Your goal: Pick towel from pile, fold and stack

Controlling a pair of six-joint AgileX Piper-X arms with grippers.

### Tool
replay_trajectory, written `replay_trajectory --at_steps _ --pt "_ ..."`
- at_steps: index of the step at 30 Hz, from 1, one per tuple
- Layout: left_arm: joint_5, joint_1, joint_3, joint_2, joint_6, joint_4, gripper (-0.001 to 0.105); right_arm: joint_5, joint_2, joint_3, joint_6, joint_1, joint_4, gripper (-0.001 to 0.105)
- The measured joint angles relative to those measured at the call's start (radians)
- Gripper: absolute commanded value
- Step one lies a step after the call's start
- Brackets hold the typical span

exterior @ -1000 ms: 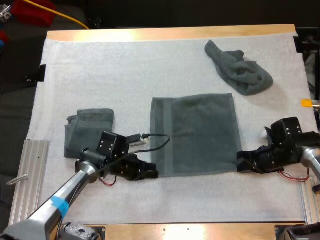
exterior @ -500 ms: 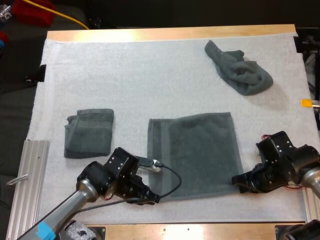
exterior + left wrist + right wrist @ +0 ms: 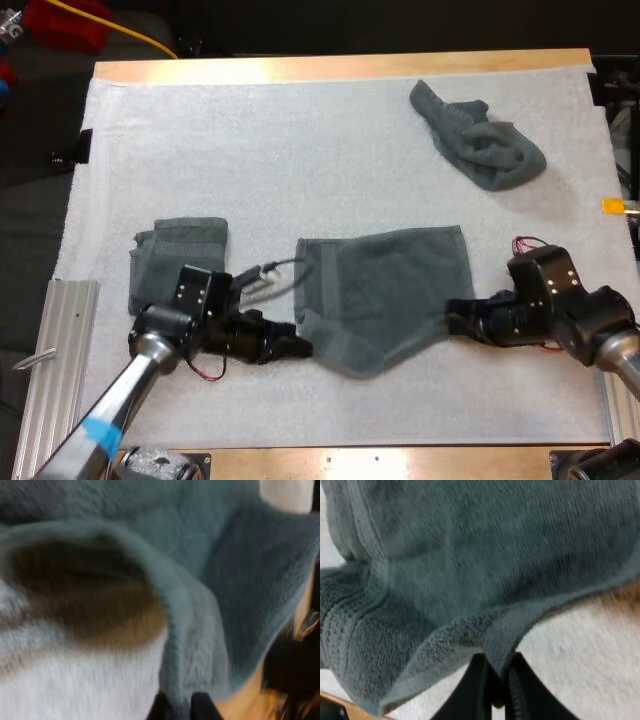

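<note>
Two near corners of the spread towel point(image 3: 385, 280) are pinched, one per arm. The left gripper point(image 3: 300, 347) is clamped on the near-left corner and the right gripper point(image 3: 455, 318) on the near-right one; in both wrist views the fingers are almost closed with cloth squeezed between. The towel sits mid-mat, its far edge flat on the white mat point(image 3: 300, 150), its near edge raised and sagging in the middle. Likely risks: both grips look thin, right at the hem, so a corner could slip if the arms lift unevenly or pull apart, and the slack middle could bunch and skew the fold. The folded towel point(image 3: 180, 265) lies just beside the left arm and could get brushed. The crumpled towel point(image 3: 480, 140) is well apart at the far right, and nothing blocks the fold path.
</note>
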State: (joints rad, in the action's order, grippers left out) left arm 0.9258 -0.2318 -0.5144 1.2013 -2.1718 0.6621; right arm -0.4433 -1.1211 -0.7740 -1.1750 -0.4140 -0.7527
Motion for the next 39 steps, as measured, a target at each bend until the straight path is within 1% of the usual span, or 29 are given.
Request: replay_trajectory --at_steps 4,8,9,11,15,19,20,22,23,25,29,32,38,39 --pt "0.033 0.012 -0.009 0.063 -0.031 -0.075 0.000 0.000 -0.048 0.000 0.023 0.000 0.069 0.001" --pt "0.040 0.012 -0.052 0.114 -0.061 -0.135 0.000 0.016 -0.082 0.000 0.046 0.002 0.151 0.001" --pt "0.040 0.012 -0.086 0.140 -0.079 -0.157 0.000 0.033 -0.094 0.000 0.053 0.002 0.182 0.001" --pt "0.040 0.012 -0.123 0.166 -0.087 -0.173 0.000 0.057 -0.104 0.000 0.055 0.002 0.208 0.001" --pt "0.040 0.012 -0.202 0.240 -0.105 -0.176 0.000 0.120 -0.123 0.000 0.055 0.002 0.264 0.001" --pt "0.040 0.013 -0.273 0.312 -0.111 -0.177 0.000 0.147 -0.152 0.000 0.055 0.002 0.328 0.001" --pt "0.040 0.019 -0.305 0.335 -0.117 -0.177 0.000 0.167 -0.171 0.000 0.055 0.002 0.351 0.001" --pt "0.036 0.037 -0.327 0.348 -0.119 -0.177 0.000 0.187 -0.188 0.000 0.055 0.002 0.367 0.001" --pt "0.034 0.063 -0.341 0.353 -0.120 -0.177 0.000 0.203 -0.199 0.000 0.055 0.002 0.394 0.001" --pt "0.028 0.103 -0.347 0.354 -0.122 -0.177 0.000 0.222 -0.200 0.000 0.060 0.009 0.440 0.001" --pt "0.024 0.129 -0.347 0.358 -0.122 -0.196 0.000 0.246 -0.200 0.000 0.077 0.043 0.494 0.001" --pt "0.024 0.129 -0.348 0.415 -0.124 -0.206 0.000 0.247 -0.200 0.000 0.077 0.070 0.498 0.001" --pt "0.026 0.129 -0.348 0.433 -0.124 -0.220 0.000 0.253 -0.200 0.000 0.077 0.070 0.503 0.001" --pt "0.026 0.129 -0.348 0.433 -0.124 -0.226 0.001 0.254 -0.200 0.000 0.077 0.070 0.503 0.001"
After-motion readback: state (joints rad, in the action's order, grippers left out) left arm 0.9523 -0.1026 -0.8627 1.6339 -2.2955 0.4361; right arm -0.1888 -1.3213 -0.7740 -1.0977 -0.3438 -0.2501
